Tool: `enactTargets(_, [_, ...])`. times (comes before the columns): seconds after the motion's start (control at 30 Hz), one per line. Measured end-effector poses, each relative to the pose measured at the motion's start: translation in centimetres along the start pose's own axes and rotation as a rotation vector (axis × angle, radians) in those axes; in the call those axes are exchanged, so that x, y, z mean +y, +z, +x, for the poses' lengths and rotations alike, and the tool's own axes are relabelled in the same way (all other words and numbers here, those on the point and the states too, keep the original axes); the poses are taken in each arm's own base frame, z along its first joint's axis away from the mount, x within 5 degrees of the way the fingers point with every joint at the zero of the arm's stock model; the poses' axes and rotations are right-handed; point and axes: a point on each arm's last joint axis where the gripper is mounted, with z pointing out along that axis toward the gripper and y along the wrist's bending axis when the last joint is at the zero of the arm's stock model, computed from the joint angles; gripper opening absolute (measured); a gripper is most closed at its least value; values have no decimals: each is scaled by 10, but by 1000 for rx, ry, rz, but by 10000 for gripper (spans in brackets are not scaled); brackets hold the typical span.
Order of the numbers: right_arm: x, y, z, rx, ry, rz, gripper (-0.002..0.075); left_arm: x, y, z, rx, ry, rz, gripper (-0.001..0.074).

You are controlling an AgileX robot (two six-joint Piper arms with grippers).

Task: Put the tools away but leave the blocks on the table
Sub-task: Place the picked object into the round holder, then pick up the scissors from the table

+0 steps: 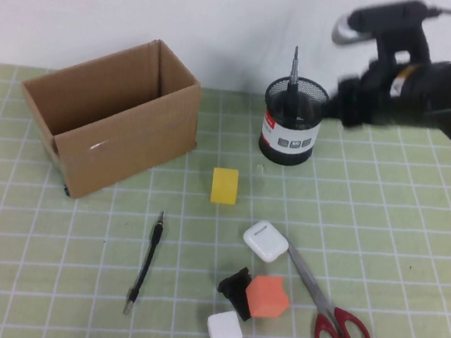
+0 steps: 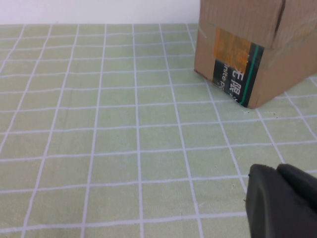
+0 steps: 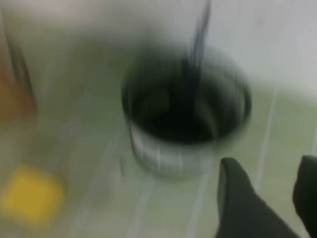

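- High view: the driver (image 1: 295, 68) stands upright in the black mesh cup (image 1: 292, 121); the right gripper (image 1: 347, 92) hovers just beside the cup. The scissors (image 1: 327, 309) and thin rod (image 1: 145, 264) lie on the table (image 1: 420, 222) among the blocks (image 1: 242, 292), with the cardboard box (image 1: 112, 114) at far left.
- Left wrist view: the left gripper (image 2: 280, 201) hangs over bare grid near the box corner; its claw is shut.
- Right wrist view: the right gripper's fingers (image 3: 240, 203) are spread with nothing between them, beside the cup's rim.

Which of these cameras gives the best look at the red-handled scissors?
The high view: the scissors lie whole on the table beside the orange block. The left wrist view shows only grid, the cardboard box and the left gripper; the right wrist view shows the right gripper near the mesh cup.
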Motion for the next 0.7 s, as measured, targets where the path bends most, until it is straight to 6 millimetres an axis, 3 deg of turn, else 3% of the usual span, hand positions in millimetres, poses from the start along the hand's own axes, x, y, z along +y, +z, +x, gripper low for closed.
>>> enactTargets(0.17, [0, -7, 31, 356, -23, 24, 207, 0, 0, 0, 0, 0, 0, -4])
enactTargets(0.3, [15, -9, 50, 553, -134, -8, 207, 0, 0, 0, 0, 0, 0, -4])
enactTargets(0.53, [49, 3, 65, 641, -232, -68, 207, 0, 0, 0, 0, 0, 0, -4])
enactTargets(0.7, [59, 18, 82, 714, -206, -115, 207, 0, 0, 0, 0, 0, 0, -4])
